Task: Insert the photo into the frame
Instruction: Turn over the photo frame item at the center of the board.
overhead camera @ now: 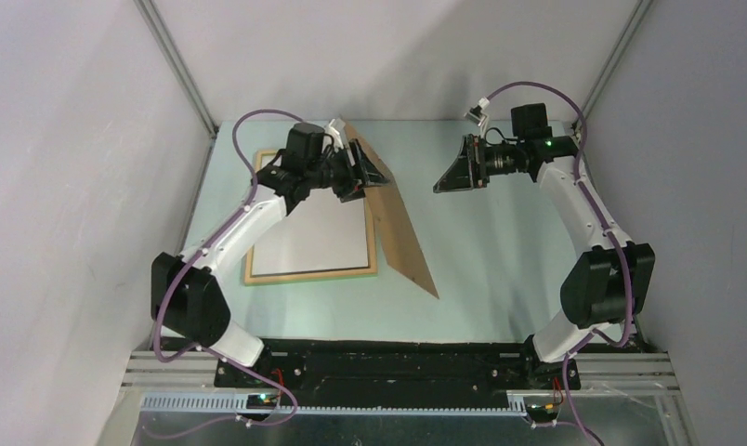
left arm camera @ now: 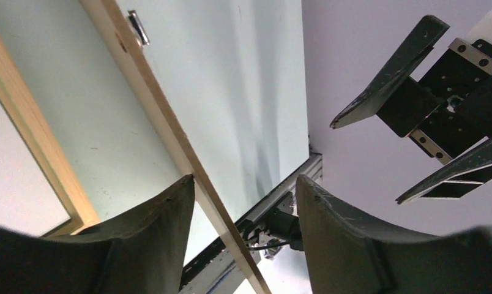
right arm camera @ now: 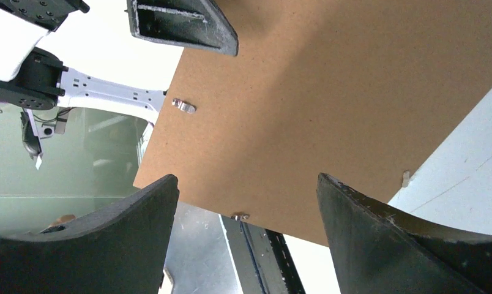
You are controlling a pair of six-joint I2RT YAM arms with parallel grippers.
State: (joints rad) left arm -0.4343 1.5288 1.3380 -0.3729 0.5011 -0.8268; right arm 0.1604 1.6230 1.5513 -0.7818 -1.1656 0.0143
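Note:
The frame (overhead camera: pixel 309 275), pale wood, lies flat at the table's left centre. A white sheet (overhead camera: pixel 319 232) fills it, apparently the photo's plain back. Just to its right a brown backing board (overhead camera: pixel 402 232) stands tilted up on one long edge. My left gripper (overhead camera: pixel 359 172) sits at the board's raised far end. In the left wrist view the board's thin edge (left arm camera: pixel 164 122) runs between the fingers of that gripper (left arm camera: pixel 245 179): it touches the left finger, with a gap to the right one. My right gripper (overhead camera: pixel 441 184) hovers open, facing the board's brown face (right arm camera: pixel 329 104), and holds nothing (right arm camera: pixel 246 177).
Small metal tabs (right arm camera: pixel 183 105) stick out from the board's face. Grey walls close in the table on the left, right and back. The black base rail (overhead camera: pixel 388 358) runs along the near edge. Bare green table (overhead camera: pixel 500 260) lies right of the board.

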